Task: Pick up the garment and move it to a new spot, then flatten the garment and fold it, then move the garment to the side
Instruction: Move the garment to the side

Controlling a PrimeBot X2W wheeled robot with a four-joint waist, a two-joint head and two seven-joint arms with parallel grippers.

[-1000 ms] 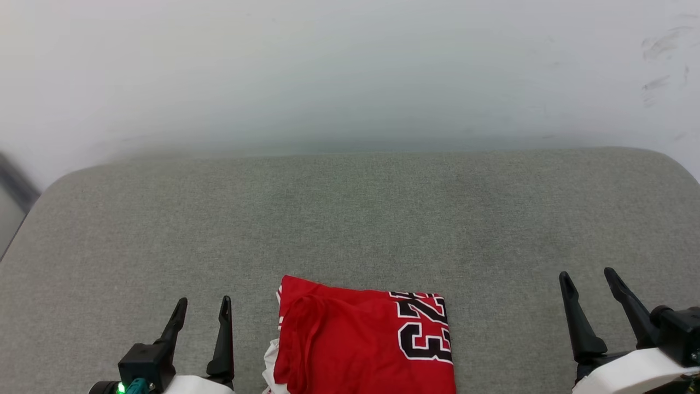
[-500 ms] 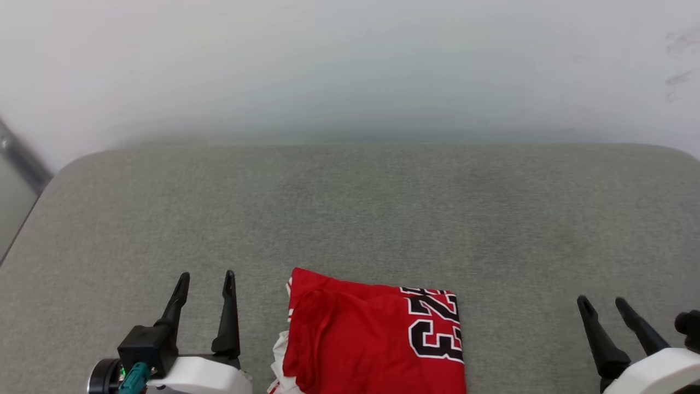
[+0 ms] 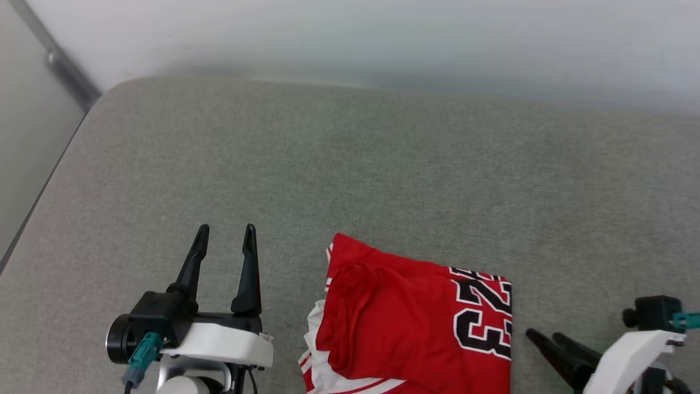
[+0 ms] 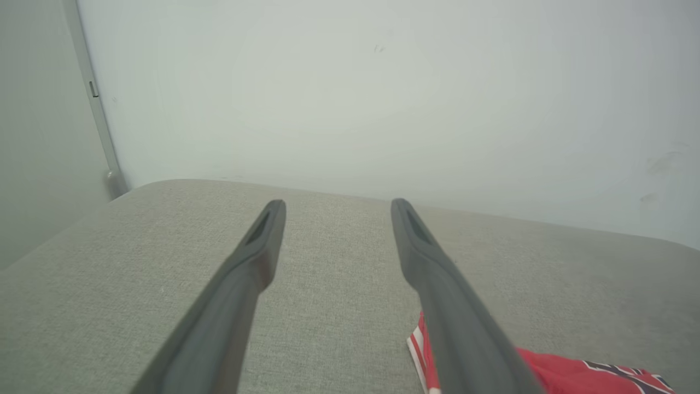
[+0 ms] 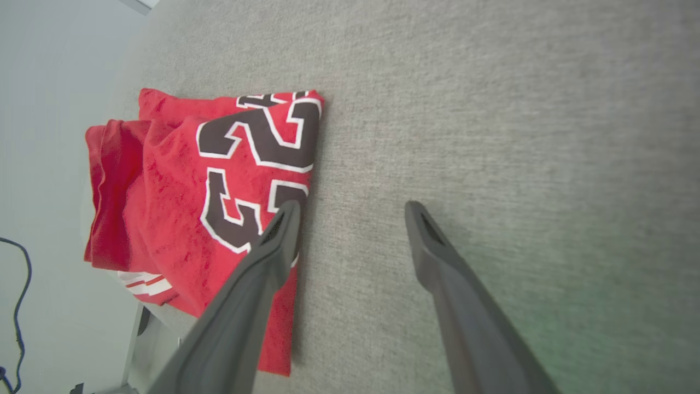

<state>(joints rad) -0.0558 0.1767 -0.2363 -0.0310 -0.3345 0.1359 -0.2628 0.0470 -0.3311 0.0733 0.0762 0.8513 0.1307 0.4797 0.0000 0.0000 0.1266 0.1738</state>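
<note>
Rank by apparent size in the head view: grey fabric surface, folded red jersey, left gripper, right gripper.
Largest to smallest:
1. grey fabric surface
2. folded red jersey
3. left gripper
4. right gripper, partly cut off by the frame

**Garment** (image 3: 415,317)
- Head view: the near edge is cut off by the picture's bottom edge. The cloth is folded, so the lettering reads only as part of "23", with the rest tucked under. The white sleeve (image 3: 322,366) lies mostly beneath the red layer.
- Left wrist view: one striped corner shows, and a red stretch with part of the lettering. The rest is behind a finger of the left gripper (image 4: 338,203) or past the bottom edge.
- Right wrist view: a finger covers part of the lower digit.

**Right gripper** (image 3: 542,334)
- Head view: the two fingers overlap, and their roots are hidden behind the white casing.

**Wall** (image 3: 383,38)
- Blurred where it meets the grey cushion (image 3: 383,164).

**Grey strip** (image 3: 60,65)
- Blurred. The fitting on it is too small to identify.

**Dark cable** (image 5: 28,273)
- Cut off by the left edge of the picture.
</note>
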